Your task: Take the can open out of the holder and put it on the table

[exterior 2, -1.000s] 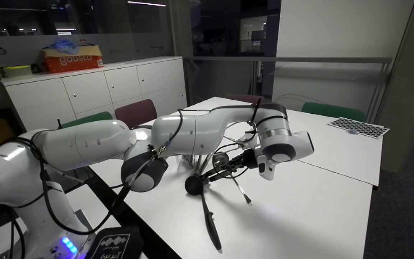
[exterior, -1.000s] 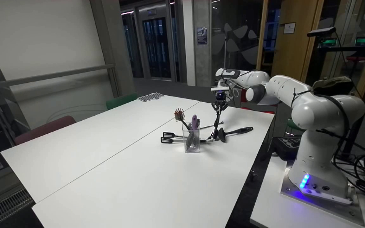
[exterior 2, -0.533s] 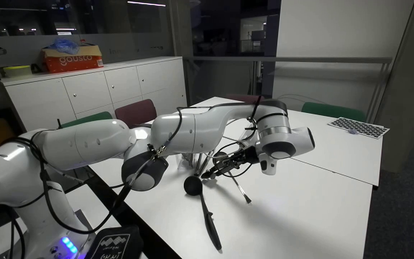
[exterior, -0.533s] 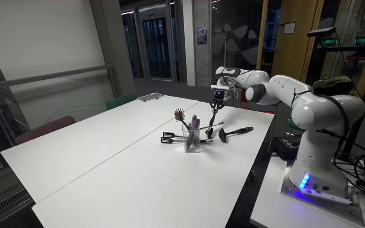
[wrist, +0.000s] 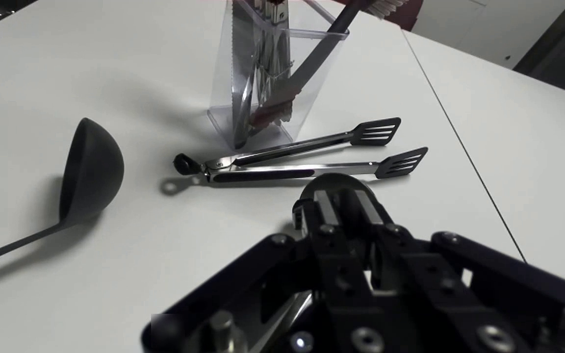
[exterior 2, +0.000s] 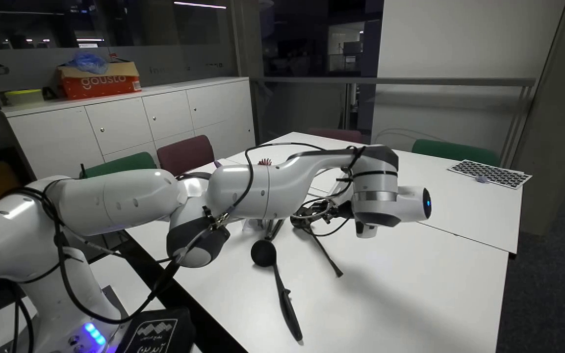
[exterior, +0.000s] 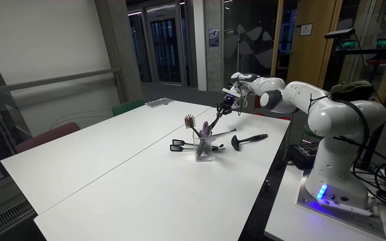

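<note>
The holder (exterior: 208, 156) is a clear cup standing upright on the white table (exterior: 139, 187), with a bristled brush, a purple handle and metal utensils in it. It also shows in the wrist view (wrist: 222, 88). My gripper (wrist: 347, 196) is beyond the holder in an exterior view (exterior: 218, 118), tilted, above the table. It seems shut on a long dark tool (exterior: 214, 123), which looks like the can opener. A ridged part (wrist: 298, 215) of it shows beside one finger. The tool's tip overlaps the holder's utensils in that exterior view; contact cannot be told. The arm hides most of the gripper in an exterior view (exterior 2: 317, 212).
Tongs (wrist: 341, 169) with black slotted ends lie beside the holder. A black ladle (wrist: 98, 169) lies to their left. A silver long-handled tool (exterior: 226, 132) lies under my gripper. A patterned board (exterior 2: 488, 174) lies at the table's far corner.
My gripper moved sideways toward the holder, then tilted. The dark tool's tip swung up from near the tongs' end to holder-rim height. The tongs and ladle stayed put.
</note>
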Tool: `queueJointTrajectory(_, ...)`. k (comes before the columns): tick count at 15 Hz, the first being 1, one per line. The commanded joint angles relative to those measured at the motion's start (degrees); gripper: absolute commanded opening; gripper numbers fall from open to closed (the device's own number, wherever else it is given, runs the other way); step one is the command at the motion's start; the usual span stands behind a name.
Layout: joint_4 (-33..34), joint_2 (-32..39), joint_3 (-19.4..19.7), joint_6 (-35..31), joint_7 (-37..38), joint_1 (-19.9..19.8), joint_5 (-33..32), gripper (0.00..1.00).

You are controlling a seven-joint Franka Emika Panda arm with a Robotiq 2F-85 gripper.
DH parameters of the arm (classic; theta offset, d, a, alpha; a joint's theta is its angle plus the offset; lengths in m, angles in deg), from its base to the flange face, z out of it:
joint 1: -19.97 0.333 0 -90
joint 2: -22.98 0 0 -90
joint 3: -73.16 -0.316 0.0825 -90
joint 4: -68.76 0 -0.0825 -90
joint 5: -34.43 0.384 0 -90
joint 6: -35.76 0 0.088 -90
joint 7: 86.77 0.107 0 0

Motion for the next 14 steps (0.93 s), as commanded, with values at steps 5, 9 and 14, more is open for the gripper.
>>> queueJointTrajectory(5,-2.7,2.6,-0.8,-0.1,-3.7,-4.1,6.6,0.03)
queueJointTrajectory(9,-2.3,3.1,-0.2,0.7,-3.6,-4.5,7.0,0.03)
queueJointTrajectory(14,-2.2,3.1,3.3,8.0,-1.9,-3.7,3.4,0.03)
